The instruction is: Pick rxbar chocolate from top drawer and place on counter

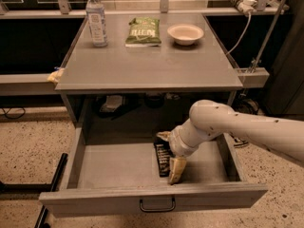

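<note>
The rxbar chocolate, a dark flat bar with pale lettering, lies on the floor of the open top drawer, right of its middle. My gripper reaches down into the drawer from the right and sits right over the bar. It is open, with one tan finger at the bar's near right side and the other at its far end. The bar rests on the drawer floor. The counter is above the drawer.
On the counter stand a water bottle at the back left, a green snack bag at the back middle and a pale bowl at the back right. The drawer's front panel carries a dark handle. Cables hang at the right.
</note>
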`<state>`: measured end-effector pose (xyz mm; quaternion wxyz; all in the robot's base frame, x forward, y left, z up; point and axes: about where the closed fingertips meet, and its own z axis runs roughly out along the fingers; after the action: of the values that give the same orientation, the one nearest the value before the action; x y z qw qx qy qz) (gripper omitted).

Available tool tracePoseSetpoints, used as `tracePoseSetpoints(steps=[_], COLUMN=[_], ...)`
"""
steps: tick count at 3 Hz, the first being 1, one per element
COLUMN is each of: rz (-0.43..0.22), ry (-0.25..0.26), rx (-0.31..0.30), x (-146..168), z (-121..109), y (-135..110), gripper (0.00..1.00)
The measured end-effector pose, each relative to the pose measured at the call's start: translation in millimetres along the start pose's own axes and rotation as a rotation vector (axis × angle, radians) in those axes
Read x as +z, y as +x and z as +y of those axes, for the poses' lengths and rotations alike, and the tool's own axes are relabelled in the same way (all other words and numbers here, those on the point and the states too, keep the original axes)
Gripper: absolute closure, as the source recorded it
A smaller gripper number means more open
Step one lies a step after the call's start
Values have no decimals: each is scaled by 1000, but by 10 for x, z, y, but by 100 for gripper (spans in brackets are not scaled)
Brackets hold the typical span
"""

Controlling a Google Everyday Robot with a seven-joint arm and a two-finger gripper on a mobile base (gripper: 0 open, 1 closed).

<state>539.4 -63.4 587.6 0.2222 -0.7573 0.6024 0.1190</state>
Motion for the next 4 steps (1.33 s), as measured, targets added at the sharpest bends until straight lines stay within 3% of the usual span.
tracePoseSetpoints(steps=[4], rz=[53], ry=[-49], rx=[17], x=[-24], z=[10], y=[88], gripper=[14])
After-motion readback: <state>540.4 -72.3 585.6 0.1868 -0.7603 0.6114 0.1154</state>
